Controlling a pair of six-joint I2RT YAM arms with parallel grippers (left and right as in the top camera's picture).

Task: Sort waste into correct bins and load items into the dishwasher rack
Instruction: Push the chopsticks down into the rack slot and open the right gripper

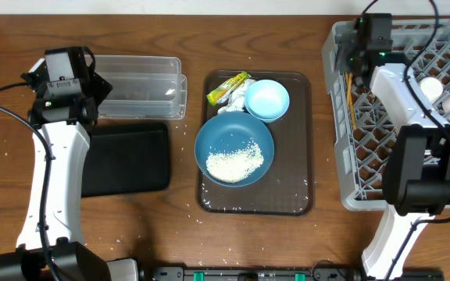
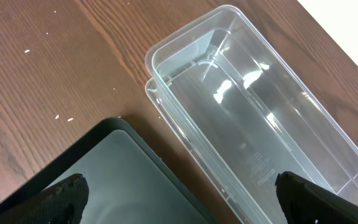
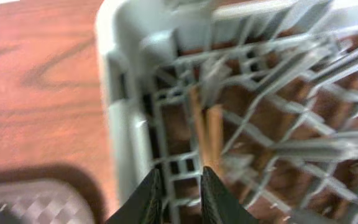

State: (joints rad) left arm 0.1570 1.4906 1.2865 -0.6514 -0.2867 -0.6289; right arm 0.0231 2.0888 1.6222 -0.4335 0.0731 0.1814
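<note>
Overhead, the left gripper [image 1: 100,87] hangs over the clear tub [image 1: 143,86], with the black tray [image 1: 127,156] at its 6 o'clock. On the brown serving tray [image 1: 299,195], the dark-blue bowl [image 1: 209,136] holds the rice [image 1: 235,162]. The light-blue bowl [image 1: 267,100], tissue [image 1: 238,101] and wrapper [image 1: 229,87] lie at its 12 o'clock. The right gripper [image 1: 359,56] is over the rack [image 1: 342,156], by the chopsticks [image 1: 353,101]. In the left wrist view, the gripper is spread wide. In the right wrist view, the fingers [image 3: 151,196] are narrowly parted and the chopsticks lie just beyond at 12 o'clock.

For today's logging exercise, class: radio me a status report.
Left gripper open above clear tub. Right gripper narrow over chopsticks in rack, grip unclear. Rice, wrapper unsorted on brown tray.
</note>
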